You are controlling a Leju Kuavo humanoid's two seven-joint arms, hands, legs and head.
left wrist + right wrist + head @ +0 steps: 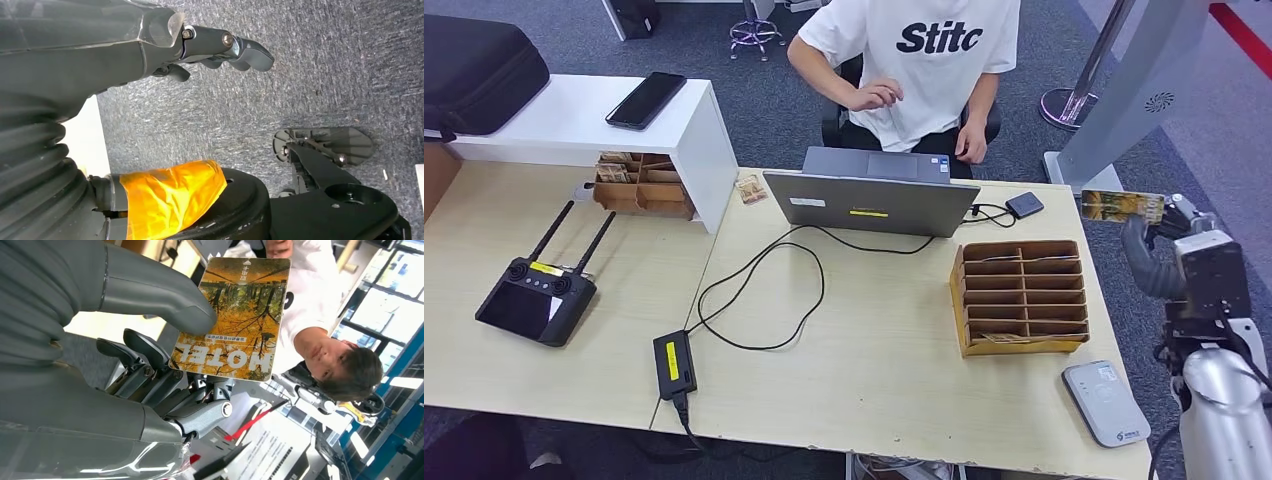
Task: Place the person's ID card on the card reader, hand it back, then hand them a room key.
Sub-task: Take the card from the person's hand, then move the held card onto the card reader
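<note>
Room key (1122, 206) up in the air off the desk's far right corner, pinched in the right hand (1169, 240), thumb (165, 300) pressed on the printed face, darker fingers (145, 365) behind it. Reads HOTEL across an autumn-tree picture in the right wrist view (235, 315). Held upright, printed face turned away from the person (924, 70) in the white shirt seated behind the laptop (869, 200). Person's hands (874, 97) near the chest and lap, well apart from the key.

Card reader (1106, 402) lying flat at the near right corner of the desk (874, 370), nothing on top of it. Just beyond it, wooden slotted key rack (1022, 295), a card showing in its nearest slot. Can't tell where the ID card is.

Left hand (220, 47) hanging beside the body over grey carpet, fingers loosely curled but apart, holding nothing.

Elsewhere: black power brick (674, 363) near the front edge, cable looping back to the laptop; small dark box (1024, 204) by the laptop's right side. On the left table, drone controller (536, 298) with two antennas up; phone (646, 99) on the white shelf, black case (474, 70) next to it.
</note>
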